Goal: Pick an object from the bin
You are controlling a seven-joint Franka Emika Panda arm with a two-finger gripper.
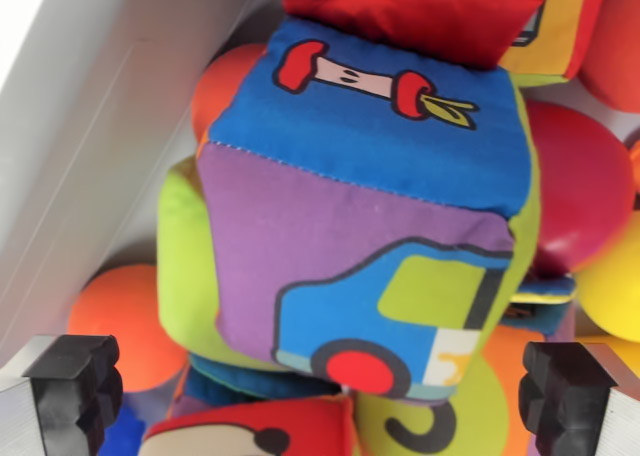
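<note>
Wrist view, close over a white bin (110,126) packed w/ soft toys: a cloth cube (365,216) fills the centre of the frame, its upper face blue w/ a red apple-core print, its near face purple w/ a blue truck, red wheel and lime window; a lime side shows at the cube's left edge. The gripper (320,401) hangs above the pile w/ its two black fingers (75,386) spread wide at the bottom corners, one at the wrist view's left, the other at the wrist view's right, nothing between them but open air and toys below; they grip nothing. The cube sits between and beyond the fingers, not touching either. A red cloth piece (420,11) overlaps the cube's far edge at top. An orange ball (125,321) lies at lower left against the bin wall, another orange ball (225,81) peeks from behind the cube's upper-left corner. A dark red ball (580,196) rests just beside the cube on the right, w/ a yellow ball (612,291) below it at the frame edge. Under the cube, a second block w/ a red top (250,431) and a lime face bearing a black numeral (430,421) show partly; rest hidden.
</note>
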